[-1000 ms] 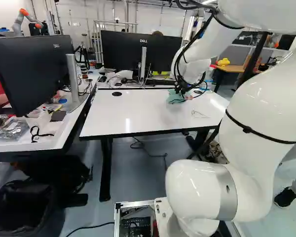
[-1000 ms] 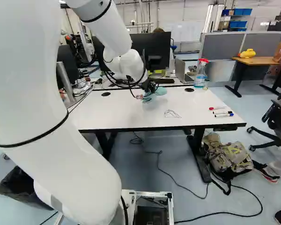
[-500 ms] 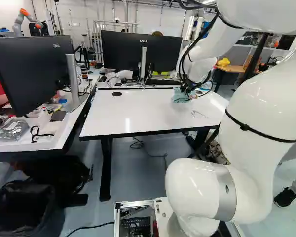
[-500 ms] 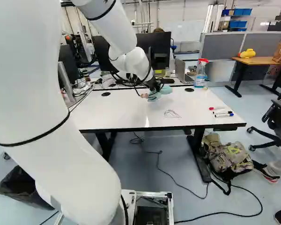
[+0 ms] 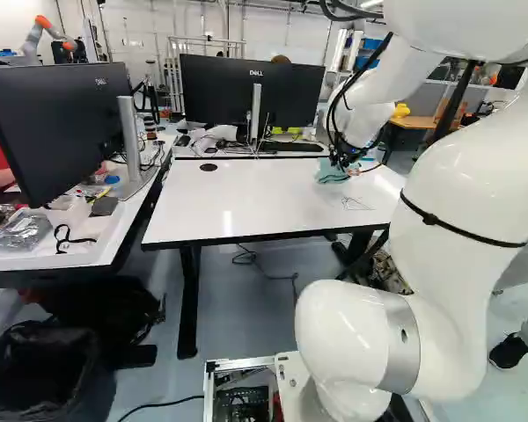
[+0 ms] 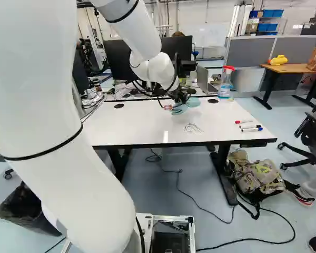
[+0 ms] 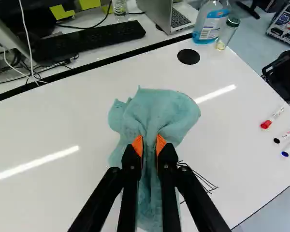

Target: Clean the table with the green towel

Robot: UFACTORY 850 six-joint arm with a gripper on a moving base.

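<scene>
Green towel (image 7: 159, 108) is pinched by the end effector (image 7: 149, 144); over the black marks (image 7: 202, 179) on the tabletop (image 7: 63, 116), level, overlapping strokes with light pressure should be used.

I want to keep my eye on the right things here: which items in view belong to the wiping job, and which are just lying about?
Part of the job:
- green towel, in the gripper
- white table
- black line drawing, probably what needs wiping

Lying about:
- three markers
- spray bottle, though possibly useful
- small jar
- keyboard
- backpack
</scene>
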